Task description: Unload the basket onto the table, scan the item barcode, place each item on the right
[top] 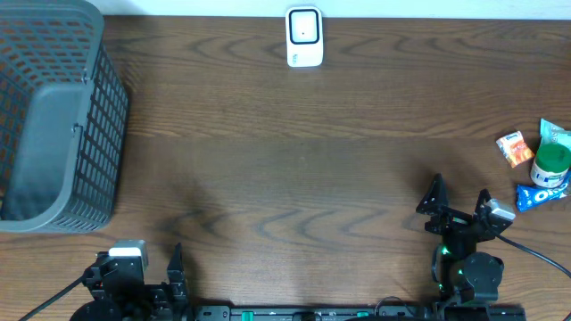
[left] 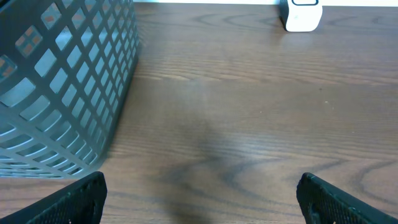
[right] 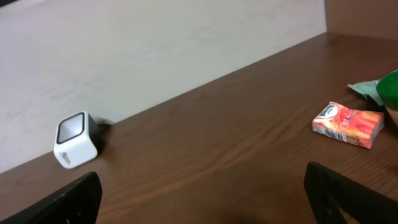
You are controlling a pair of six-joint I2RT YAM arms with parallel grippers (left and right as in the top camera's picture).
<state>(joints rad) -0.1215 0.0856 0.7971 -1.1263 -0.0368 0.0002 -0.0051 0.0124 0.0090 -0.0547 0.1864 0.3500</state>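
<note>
Left claw [top: 138, 267] and right claw [top: 459, 203] released, empty; scanner [top: 303, 37] faces them, orange pack [top: 515, 147] near right claw, likely for pickup.

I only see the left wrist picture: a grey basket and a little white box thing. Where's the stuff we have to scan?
Observer: At the far right lie an orange box, a green-topped bottle and a blue pack.
Operator: Is a tool holding one?
Observer: No. The right tool is open and empty, apart from them.
Operator: Is anything in the basket?
Observer: From overhead, the basket looks empty.
</note>
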